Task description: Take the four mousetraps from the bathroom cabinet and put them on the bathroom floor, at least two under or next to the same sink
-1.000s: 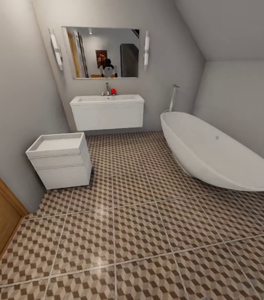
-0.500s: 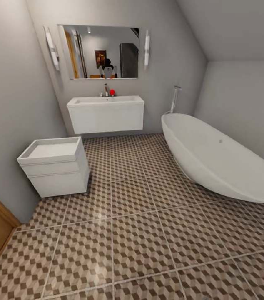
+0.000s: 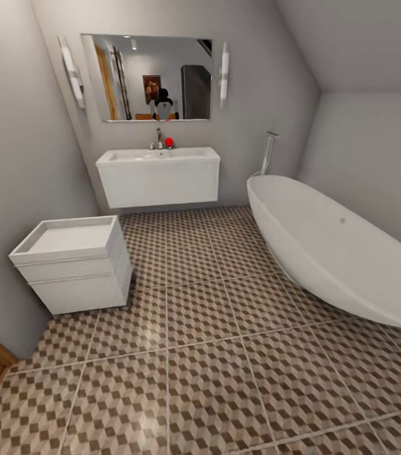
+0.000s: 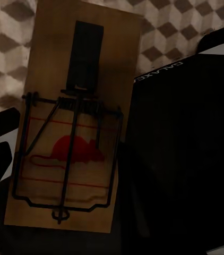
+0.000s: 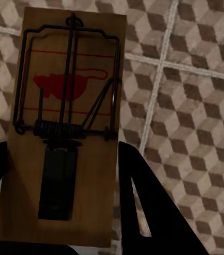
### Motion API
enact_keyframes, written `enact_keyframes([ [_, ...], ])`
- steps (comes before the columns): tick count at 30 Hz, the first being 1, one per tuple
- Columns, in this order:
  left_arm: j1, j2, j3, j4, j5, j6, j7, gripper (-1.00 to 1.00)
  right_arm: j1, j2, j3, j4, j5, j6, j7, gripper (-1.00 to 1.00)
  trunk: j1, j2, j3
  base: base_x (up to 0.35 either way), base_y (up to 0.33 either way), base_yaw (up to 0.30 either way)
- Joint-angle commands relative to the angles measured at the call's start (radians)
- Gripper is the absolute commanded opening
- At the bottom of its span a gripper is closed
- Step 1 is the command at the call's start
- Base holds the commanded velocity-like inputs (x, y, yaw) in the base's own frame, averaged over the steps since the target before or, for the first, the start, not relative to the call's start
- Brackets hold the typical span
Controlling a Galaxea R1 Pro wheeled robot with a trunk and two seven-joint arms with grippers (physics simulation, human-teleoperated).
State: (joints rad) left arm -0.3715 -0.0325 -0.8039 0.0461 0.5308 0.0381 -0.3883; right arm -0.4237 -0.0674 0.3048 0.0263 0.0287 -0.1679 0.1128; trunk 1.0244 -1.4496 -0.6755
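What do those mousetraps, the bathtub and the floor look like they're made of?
Each mousetrap looks like a flat wooden board, matte brown with a printed red mouse, carrying dark metal wire and a coiled spring. The bathtub seems glossy white ceramic or acrylic, smooth and seamless. The floor looks like glazed tile: faint sheen, pale grout lines.

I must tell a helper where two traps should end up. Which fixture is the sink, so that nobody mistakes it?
Start at the wide mirror on the far wall. Directly below it hangs the sink, a wide, shallow white rectangular basin on a white vanity, with a chrome tap at its back edge. Unlike the oval bathtub at right and the square white unit at left, it sits off the floor.
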Motion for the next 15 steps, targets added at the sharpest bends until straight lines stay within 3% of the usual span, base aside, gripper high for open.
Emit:
enact_keyframes([
  [1,-0.001,-0.001,-0.004,0.003,0.011,0.004,-0.006,-1.00,-0.001,0.000,0.000,0.003,-0.001,-0.005,0.005,-1.00,0.001,0.000,-0.001,0.333,0.000,0.000],
  [15,-0.001,-0.001,-0.004,0.003,0.011,0.003,-0.006,-1.00,-0.001,0.000,0.000,0.003,-0.001,-0.005,0.005,-1.00,0.001,0.000,-0.001,0.333,0.000,0.000],
])
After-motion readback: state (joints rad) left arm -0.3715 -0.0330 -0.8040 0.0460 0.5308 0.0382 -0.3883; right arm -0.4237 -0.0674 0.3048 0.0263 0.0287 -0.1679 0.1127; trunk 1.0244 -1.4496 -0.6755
